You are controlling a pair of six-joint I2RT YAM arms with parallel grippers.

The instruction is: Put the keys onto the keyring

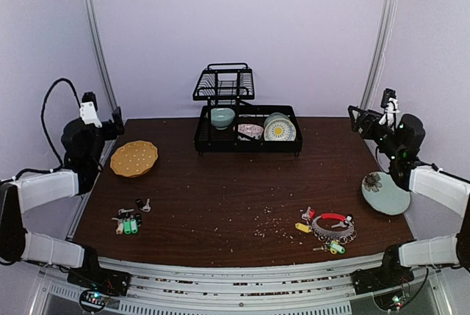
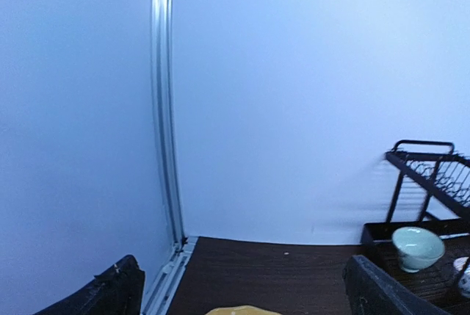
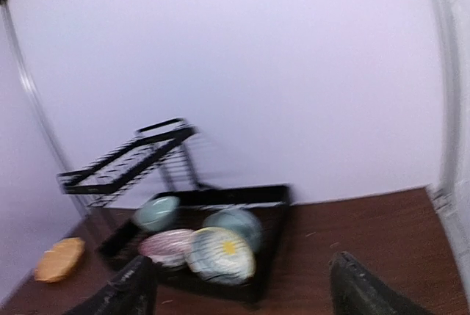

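Observation:
In the top view a cluster of small silver keys with green and dark tags [image 1: 130, 221] lies near the table's front left. The keyring [image 1: 330, 225], a metal ring with a red arc, keys and yellow and green tags, lies near the front right. My left gripper [image 1: 117, 120] is raised at the far left edge, far from the keys. In the left wrist view it [image 2: 239, 289] is open and empty. My right gripper [image 1: 358, 120] is raised at the far right edge. In the right wrist view it [image 3: 239, 289] is open and empty.
A black dish rack [image 1: 246, 125] with a green bowl and plates stands at the back centre. A yellow plate [image 1: 134, 158] lies at the back left. A floral plate [image 1: 385, 192] overhangs the right edge. Crumbs are scattered across the dark wooden table [image 1: 235, 190].

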